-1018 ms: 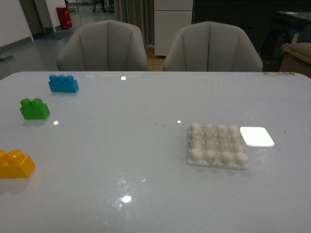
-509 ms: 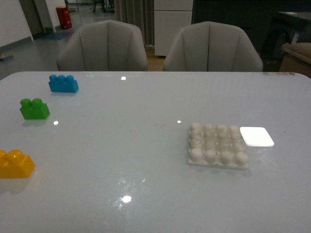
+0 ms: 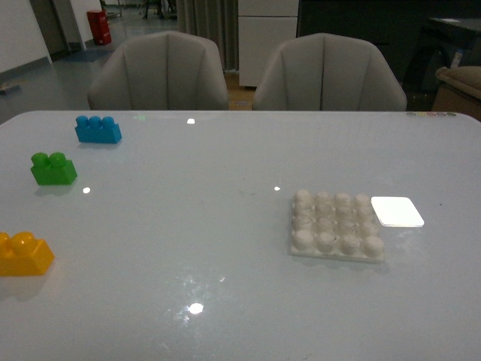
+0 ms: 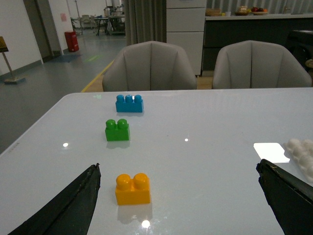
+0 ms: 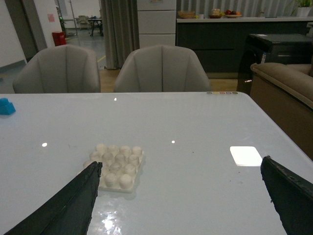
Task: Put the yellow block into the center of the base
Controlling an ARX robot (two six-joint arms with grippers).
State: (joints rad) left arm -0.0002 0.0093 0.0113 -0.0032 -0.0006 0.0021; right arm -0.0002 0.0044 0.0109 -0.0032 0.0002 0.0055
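Looking through the front view, I see the yellow block (image 3: 24,254) on the tabletop (image 3: 188,226) at its left edge, toward the near left corner. A green brick (image 3: 53,168) and a blue brick (image 3: 98,129) sit farther along that edge. The base (image 3: 336,224) lies right of the tabletop's middle, well apart from the yellow block, with all its studs bare. Neither of my arms shows here.

Left wrist view: my left gripper (image 4: 181,205) is spread wide and holds nothing. The yellow block (image 4: 133,188) stands upright between its fingers (image 4: 68,205), untouched.

Right wrist view: my right gripper (image 5: 181,200) is likewise spread and empty, hanging above the tabletop with the base (image 5: 116,166) ahead of it.
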